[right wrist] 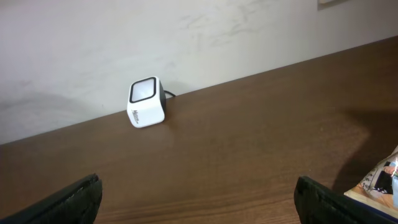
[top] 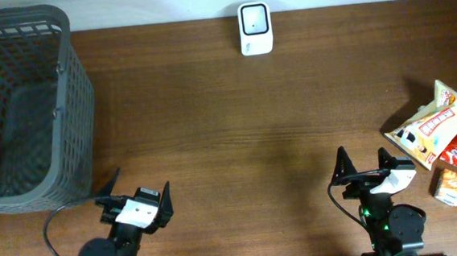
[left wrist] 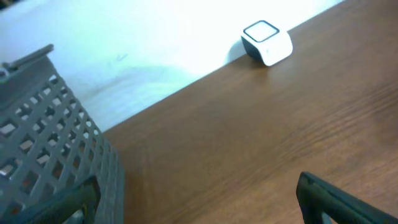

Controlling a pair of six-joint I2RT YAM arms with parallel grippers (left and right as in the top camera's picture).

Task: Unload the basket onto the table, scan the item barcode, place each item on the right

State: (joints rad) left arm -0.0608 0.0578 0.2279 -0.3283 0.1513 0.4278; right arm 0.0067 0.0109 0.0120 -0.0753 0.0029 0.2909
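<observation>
At near edge, gaping wide and empty: left gripper (top: 140,184), right gripper (top: 363,163). Heaped near right gripper, probably for easy reach: 2 bags (top: 434,122), 1 box (top: 449,187). Set mid far edge, window up, for either arm: scanner (top: 254,28).

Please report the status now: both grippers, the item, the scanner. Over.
Left gripper open, empty. Right gripper open, empty. Snack bag lies near right gripper, untouched. Nothing between it and scanner.
</observation>
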